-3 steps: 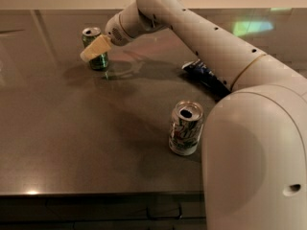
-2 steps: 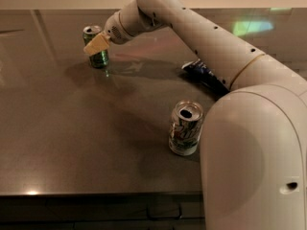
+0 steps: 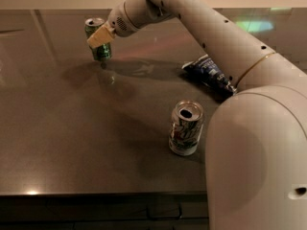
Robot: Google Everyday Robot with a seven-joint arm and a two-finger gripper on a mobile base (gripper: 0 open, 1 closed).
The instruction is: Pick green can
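The green can (image 3: 102, 52) stands out at the far left of the dark table (image 3: 72, 143), with its silver top showing. My gripper (image 3: 98, 38) reaches in from the right and is closed around the can's upper body. One pale fingertip (image 3: 100, 36) lies across the front of the can; the other finger is hidden behind it. The can looks slightly tilted and a little above its shadow on the table.
A white-silver can (image 3: 186, 128) with green and red markings stands upright in the middle right. A blue snack packet (image 3: 209, 72) lies beside my arm. My arm and its large white body (image 3: 259, 166) fill the right side. The table's front edge (image 3: 96, 193) runs near the bottom.
My gripper has closed in on the green can, and can and gripper have moved up and slightly to the right together. The white-silver can and the packet have not moved.
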